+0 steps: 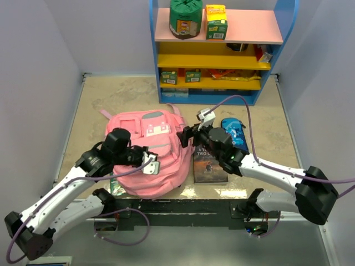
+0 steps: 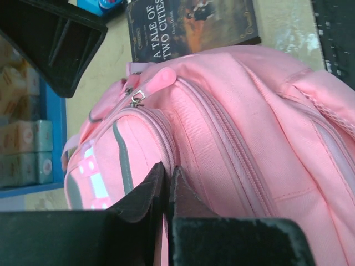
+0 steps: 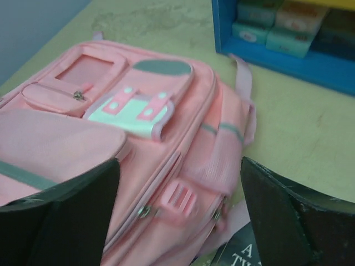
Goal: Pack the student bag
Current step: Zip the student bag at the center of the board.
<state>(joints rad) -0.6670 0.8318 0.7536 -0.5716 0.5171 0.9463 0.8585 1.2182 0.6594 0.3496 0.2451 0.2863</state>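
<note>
Your left gripper (image 2: pixel 166 176), bottom of frame, pinches the student bag (image 2: pixel 238 133); the right gripper (image 3: pixel 178 172) hangs jaws apart. Tug hard and the fabric slips free.

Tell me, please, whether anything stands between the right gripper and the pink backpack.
Nothing visible does. The right gripper hangs open at the side of the backpack, and its wrist view shows the pink fabric ahead, with table, shelf and book around it. The book lies beside the backpack, not between the two.
</note>
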